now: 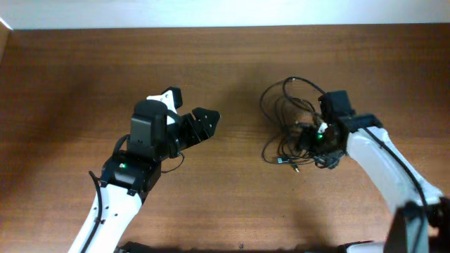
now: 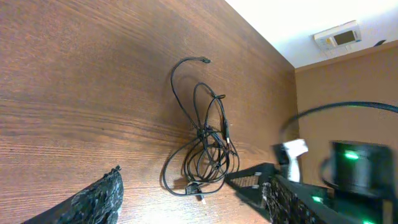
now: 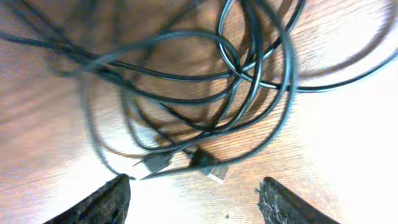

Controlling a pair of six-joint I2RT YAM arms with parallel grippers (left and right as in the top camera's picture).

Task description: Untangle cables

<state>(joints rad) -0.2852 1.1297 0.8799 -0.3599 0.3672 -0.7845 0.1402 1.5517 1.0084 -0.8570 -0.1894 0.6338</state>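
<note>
You are looking down on a brown wooden table surface (image 1: pixel 70 70). The thin black cables (image 1: pixel 288 133) lie in one loose tangle on the right half of the surface, between its centre and its right edge, about midway between the far and near edges. Their loops overlap and cross each other many times, and you cannot tell one cord from another inside the bundle. A wider loop bulges out of the tangle toward the far edge.

Your right gripper (image 3: pixel 194 183) sits low over the near side of the tangle. Its two black fingers (image 3: pixel 102 202) stand apart and grip nothing. In the right wrist view, two small dark plugs (image 3: pixel 208 167) lie side by side on the wood just ahead of the gap between the fingertips, touching neither finger.

Your left gripper (image 1: pixel 193 112) is left of the surface's centre, well apart from the cables and pointing toward them. Its fingers are spread wide and it holds nothing. In the left wrist view, the whole tangle (image 2: pixel 205 149) shows beyond the fingertips, with the right arm just beside it.
</note>
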